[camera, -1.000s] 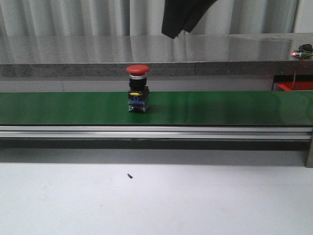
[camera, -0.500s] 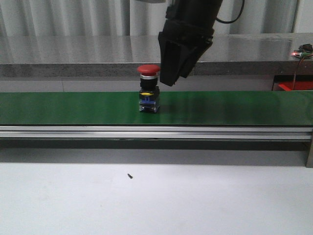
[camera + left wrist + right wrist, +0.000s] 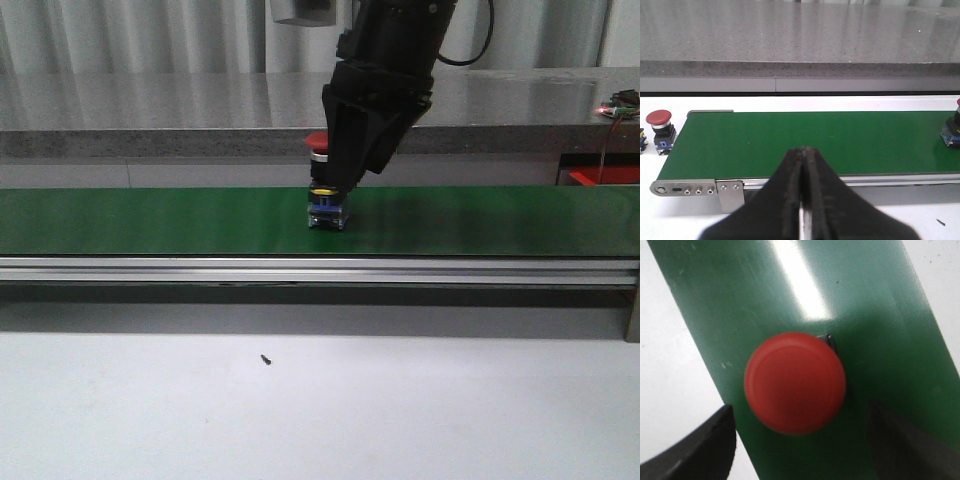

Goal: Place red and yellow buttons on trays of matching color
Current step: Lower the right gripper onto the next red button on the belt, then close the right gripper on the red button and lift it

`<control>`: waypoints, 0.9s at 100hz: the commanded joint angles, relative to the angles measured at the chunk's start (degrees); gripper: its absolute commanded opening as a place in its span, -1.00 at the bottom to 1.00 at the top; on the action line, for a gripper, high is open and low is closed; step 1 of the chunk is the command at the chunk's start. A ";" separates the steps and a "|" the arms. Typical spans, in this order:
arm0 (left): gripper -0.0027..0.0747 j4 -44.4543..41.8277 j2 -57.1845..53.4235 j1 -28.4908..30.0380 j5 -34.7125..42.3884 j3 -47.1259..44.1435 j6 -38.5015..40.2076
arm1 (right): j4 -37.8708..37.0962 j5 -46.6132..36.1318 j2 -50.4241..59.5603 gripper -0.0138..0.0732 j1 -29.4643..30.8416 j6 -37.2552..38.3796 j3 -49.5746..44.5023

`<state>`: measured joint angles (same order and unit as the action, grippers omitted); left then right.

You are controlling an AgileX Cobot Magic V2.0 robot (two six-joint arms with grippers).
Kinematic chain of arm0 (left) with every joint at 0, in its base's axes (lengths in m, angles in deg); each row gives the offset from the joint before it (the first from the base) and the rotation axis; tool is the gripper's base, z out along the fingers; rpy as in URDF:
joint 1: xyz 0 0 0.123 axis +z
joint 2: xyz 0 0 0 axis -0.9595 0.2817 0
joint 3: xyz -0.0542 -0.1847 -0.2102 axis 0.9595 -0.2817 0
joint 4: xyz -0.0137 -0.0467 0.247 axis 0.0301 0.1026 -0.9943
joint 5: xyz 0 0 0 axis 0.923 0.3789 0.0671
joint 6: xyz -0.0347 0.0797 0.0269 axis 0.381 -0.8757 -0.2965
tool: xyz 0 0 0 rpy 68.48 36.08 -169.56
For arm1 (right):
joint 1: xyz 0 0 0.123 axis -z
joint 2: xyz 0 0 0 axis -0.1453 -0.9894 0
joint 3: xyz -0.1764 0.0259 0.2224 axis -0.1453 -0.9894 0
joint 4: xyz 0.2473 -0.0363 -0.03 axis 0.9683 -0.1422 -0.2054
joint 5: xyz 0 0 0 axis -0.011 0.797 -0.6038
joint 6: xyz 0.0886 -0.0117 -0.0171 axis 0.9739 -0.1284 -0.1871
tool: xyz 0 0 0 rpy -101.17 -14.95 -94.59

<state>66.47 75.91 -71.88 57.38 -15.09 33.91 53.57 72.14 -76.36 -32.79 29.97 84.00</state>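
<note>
Green belt [image 3: 150, 220] runs across the white bench [image 3: 400, 410]. Right tool [image 3: 345, 165], spread, hangs over the red button [image 3: 795, 382] at belt centre. Best to centre both fingers, descend below the cap, then pinch the body. Left tool [image 3: 802, 200] is pressed together at 6 o'clock.

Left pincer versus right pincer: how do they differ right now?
The left pincer is shut and empty; the right pincer is open. The left pincer faces bare green belt; the right pincer straddles the red button standing on it. Both have dark fingers.
</note>
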 commanded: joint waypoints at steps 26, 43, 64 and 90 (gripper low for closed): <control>-0.98 1.13 0.37 -0.45 4.13 1.68 0.16 | 1.37 0.19 3.19 0.56 0.06 -0.49 1.33; -0.98 1.13 0.37 -0.45 4.13 1.68 0.16 | 1.37 0.19 3.19 0.56 0.06 -0.49 1.33; -0.98 1.13 0.37 -0.45 4.13 1.68 0.16 | 1.30 0.36 3.19 0.23 0.12 0.41 1.33; -0.98 1.13 0.37 -0.45 4.13 1.68 0.16 | 0.67 0.69 3.32 -0.48 0.24 0.42 1.33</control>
<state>66.47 75.91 -71.88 57.38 -15.09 33.91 53.36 71.92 -76.41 -32.79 30.40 84.00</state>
